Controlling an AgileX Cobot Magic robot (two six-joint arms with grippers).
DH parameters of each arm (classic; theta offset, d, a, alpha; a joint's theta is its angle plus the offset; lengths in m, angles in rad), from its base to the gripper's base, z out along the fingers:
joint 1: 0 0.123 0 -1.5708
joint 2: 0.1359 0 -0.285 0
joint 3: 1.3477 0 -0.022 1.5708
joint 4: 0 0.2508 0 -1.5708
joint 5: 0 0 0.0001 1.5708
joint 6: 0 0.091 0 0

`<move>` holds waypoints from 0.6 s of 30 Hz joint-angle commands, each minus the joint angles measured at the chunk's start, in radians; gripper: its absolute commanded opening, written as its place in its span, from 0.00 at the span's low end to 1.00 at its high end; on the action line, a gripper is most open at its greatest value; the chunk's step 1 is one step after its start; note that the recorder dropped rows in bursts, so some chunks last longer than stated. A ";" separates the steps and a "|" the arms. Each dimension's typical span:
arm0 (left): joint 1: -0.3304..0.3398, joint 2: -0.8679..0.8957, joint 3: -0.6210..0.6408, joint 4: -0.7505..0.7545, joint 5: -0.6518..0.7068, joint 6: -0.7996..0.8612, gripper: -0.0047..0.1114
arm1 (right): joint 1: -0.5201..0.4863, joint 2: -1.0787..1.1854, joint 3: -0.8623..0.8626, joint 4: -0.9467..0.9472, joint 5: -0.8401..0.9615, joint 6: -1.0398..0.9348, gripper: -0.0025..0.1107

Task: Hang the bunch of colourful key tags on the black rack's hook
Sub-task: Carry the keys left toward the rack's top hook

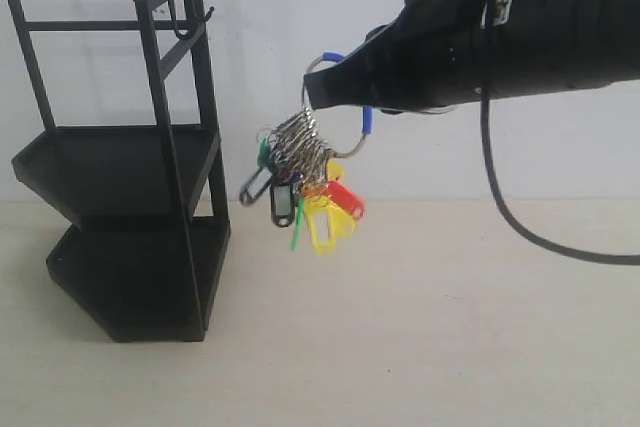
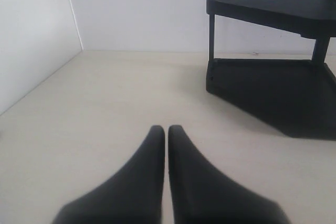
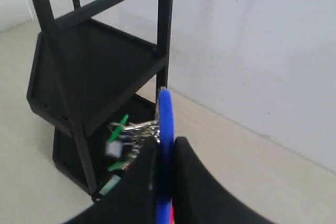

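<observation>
The right gripper [image 1: 312,95] fills the upper right of the exterior view on its thick black arm, its 2 fingers pressed onto the large metal loop [image 1: 367,119], which is partly sleeved in blue. In the right wrist view the blue stretch of that loop runs straight up through the narrow slot between the fingers, so the gripper is pinching the loop itself and not the tags.

Below the fingertips hangs the colourful key tag bunch [image 1: 305,182]. A dense cluster of silver rings [image 1: 298,142] sits just under the loop. The plastic tags fan out beneath: yellow [image 1: 322,225] lowest, red [image 1: 345,197] to the right, a green one [image 1: 297,232], and dark ones on the left. The bunch is held in the air, clear of the pale bench [image 2: 105,108].

The left gripper [image 2: 166,132] shows only in its own wrist view: its 2 black fingers are closed against each other with nothing between them, well above the bare bench, some way off from the rack.

Farther back, on the left of the exterior view, the black rack [image 1: 110,172] stands upright on the bench, with 2 angular tray shelves 1 above the other inside its thin-barred frame. The bunch hangs to the right of it, near but not touching. The hook [image 1: 178,32] hangs from the rack's top bar, bare, higher than the bunch and well apart from it.

Behind everything is a plain white wall [image 1: 450,162].
</observation>
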 commanded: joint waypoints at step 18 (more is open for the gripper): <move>-0.001 0.004 -0.002 0.000 -0.003 -0.006 0.08 | 0.023 0.271 -0.229 -0.006 -0.313 -0.055 0.02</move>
